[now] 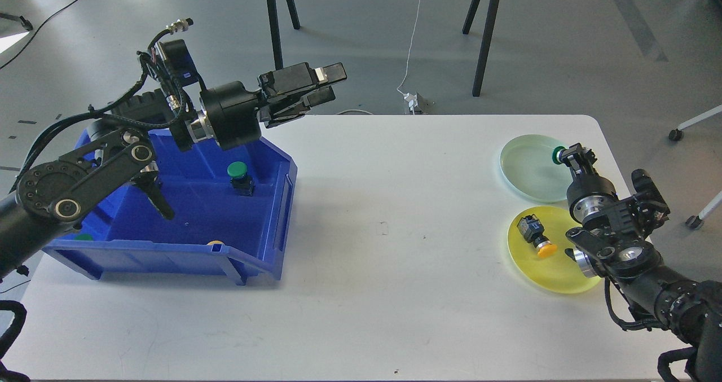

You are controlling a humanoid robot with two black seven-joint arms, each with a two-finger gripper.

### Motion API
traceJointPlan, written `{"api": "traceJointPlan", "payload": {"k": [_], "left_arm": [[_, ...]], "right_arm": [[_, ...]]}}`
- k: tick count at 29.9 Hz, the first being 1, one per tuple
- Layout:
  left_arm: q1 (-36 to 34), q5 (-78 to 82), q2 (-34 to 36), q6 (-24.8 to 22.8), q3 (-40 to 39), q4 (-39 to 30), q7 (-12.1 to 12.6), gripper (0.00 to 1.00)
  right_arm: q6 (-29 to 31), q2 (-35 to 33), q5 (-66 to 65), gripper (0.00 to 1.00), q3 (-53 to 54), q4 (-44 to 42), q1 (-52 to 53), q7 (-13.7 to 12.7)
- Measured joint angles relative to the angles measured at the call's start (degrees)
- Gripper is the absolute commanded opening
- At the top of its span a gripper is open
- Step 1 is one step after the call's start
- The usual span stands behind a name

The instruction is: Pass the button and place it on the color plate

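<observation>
My right gripper (pixel 568 157) is shut on a green-capped button (pixel 557 155) and holds it low over the right edge of the pale green plate (pixel 524 167). A yellow plate (pixel 558 266) lies just in front of it, with an orange-capped button (pixel 537 236) lying on its side in it. My left gripper (pixel 322 84) is open and empty, held in the air above the far right corner of the blue bin (pixel 265 213).
The blue bin at the left holds an upright green-capped button (pixel 238 174); a yellow cap (pixel 215 242) and a green cap (pixel 84 236) show at its front wall. Bare white table (pixel 389 229) lies between bin and plates. Stand legs are behind the table.
</observation>
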Motion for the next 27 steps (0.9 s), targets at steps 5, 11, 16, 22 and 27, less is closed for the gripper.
{"api": "traceJointPlan", "payload": {"k": [5,11,16,22,27], "left_arm": [[0.0,-0.02,0.0,0.0,0.0,0.02,0.0,0.86],[-0.01,-0.02,0.0,0.0,0.0,0.02,0.0,0.86],[-0.01,-0.05,0.0,0.0,0.06,0.43,0.0,0.86],[-0.01,-0.91,0.0,0.0,-0.01,0.82,0.0,0.89],[0.14,-7.75,-0.41,0.0,-0.24,3.78,0.0,0.89]], "right_arm": [[0.0,1.17,0.09,0.41,-0.81,-2.41,0.17,-0.02],[0.01,0.97,0.21,0.63,-0.62,-2.53,0.18,0.11],[0.01,0.95,0.26,0.73,-0.24,-2.52,0.32,0.15],[0.02,1.23,1.32,0.86,1.03,-2.07,1.52,-0.18],[0.72,0.97,6.62,0.94,5.85,0.82,6.17,-0.27]]}}
